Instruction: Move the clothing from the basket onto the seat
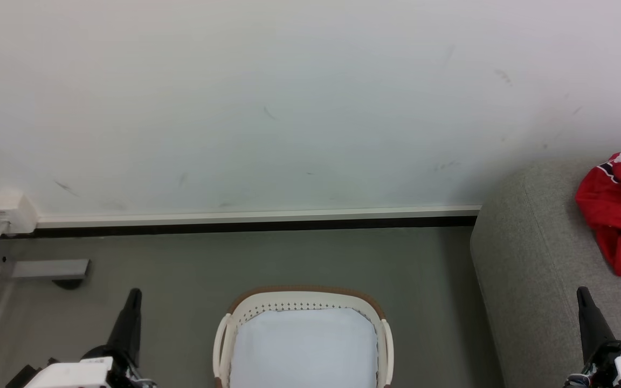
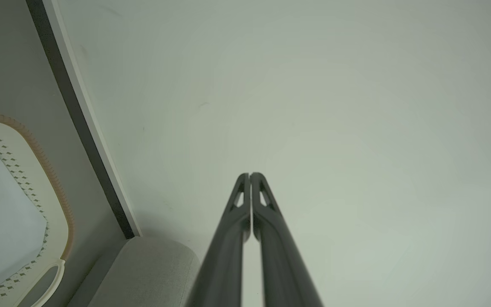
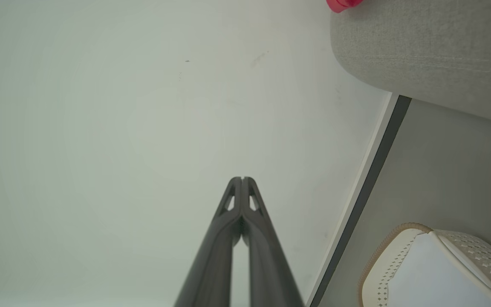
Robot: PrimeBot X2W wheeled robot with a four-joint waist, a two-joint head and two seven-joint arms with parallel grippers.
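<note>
Head view: red jersey (image 1: 620, 215) lies at right on the grey sofa (image 1: 531, 280); basket (image 1: 305, 297), bottom centre, holds white lining (image 1: 305, 345); my left fingers (image 1: 129, 323) and right fingers (image 1: 588, 318) are pressed together.

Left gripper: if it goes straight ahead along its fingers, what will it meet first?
Probably the white wall. The left gripper, shut, points at bare wall; the basket and sofa lie off to one side. Distance is unclear.

Open floor (image 1: 299, 258) between basket (image 1: 302, 297), wall (image 1: 289, 108) and seat (image 1: 526, 269).
</note>
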